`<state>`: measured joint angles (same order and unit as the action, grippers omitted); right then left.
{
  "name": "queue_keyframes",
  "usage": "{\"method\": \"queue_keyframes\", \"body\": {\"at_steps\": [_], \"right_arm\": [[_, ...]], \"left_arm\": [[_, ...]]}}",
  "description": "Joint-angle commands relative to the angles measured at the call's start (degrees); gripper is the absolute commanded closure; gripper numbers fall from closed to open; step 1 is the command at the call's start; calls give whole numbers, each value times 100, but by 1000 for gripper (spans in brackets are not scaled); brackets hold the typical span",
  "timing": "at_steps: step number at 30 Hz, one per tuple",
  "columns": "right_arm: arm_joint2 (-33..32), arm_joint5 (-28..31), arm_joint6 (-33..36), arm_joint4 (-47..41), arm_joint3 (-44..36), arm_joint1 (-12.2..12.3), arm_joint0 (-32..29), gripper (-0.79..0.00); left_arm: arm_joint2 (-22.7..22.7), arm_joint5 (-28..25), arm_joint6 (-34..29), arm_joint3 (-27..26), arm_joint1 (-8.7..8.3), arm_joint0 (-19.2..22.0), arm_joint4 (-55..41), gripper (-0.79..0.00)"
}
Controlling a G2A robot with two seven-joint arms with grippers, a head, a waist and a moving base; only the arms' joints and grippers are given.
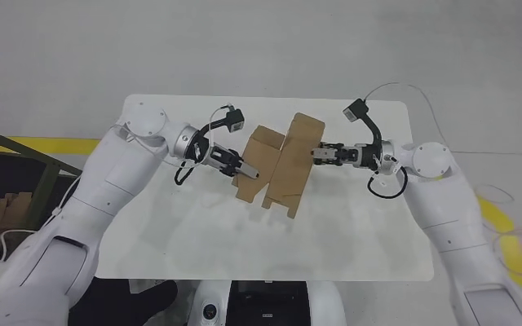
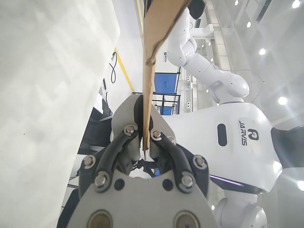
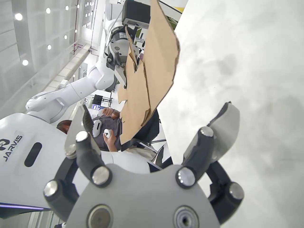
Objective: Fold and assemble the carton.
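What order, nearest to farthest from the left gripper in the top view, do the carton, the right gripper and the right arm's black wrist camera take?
1. carton, clamped in the left gripper itself.
2. right gripper, open, at the carton's far side.
3. black wrist camera, farther out, mounted on the right arm.
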<state>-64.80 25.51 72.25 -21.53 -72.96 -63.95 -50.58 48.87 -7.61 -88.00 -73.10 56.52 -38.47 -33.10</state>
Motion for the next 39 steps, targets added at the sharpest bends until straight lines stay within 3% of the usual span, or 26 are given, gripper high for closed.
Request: {"method": "queue_keyframes", "body": {"at_steps": [1,13,18,19,20,21,22,27,33,39], "right_arm": [[40,19,3,-15,1,-7,17,-329],[215,112,116,-166,57,-33,113,-166],[240,139,163,-309,105,-38,127,-12],[238,147,171,-345,110,-38,127,0],[234,149,183,-387,117,-37,126,0],[227,149,193,-419,123,-36,127,0],[220,144,193,-456,129,-35,125,0],[125,-80,-28,-630,163,-23,87,0],[-173,-771,-1003,-571,-42,30,-149,0],[-503,-1479,-2093,-208,-765,107,-649,0]], "left_arm": [[-88,-27,0,18,-19,46,-64,0],[-414,-160,0,104,-101,255,-308,0],[-475,-207,0,142,-118,296,-405,0],[-474,-212,0,155,-120,301,-449,-34],[-468,-220,0,172,-122,302,-498,-289],[-449,-239,0,201,-123,303,-554,-680],[-420,-248,0,244,-124,296,-644,-785],[-176,-363,157,499,-115,225,-1145,-785],[176,-290,1306,532,-150,-58,-1218,-785],[424,30,2526,20,-194,-443,-986,-785]]}}
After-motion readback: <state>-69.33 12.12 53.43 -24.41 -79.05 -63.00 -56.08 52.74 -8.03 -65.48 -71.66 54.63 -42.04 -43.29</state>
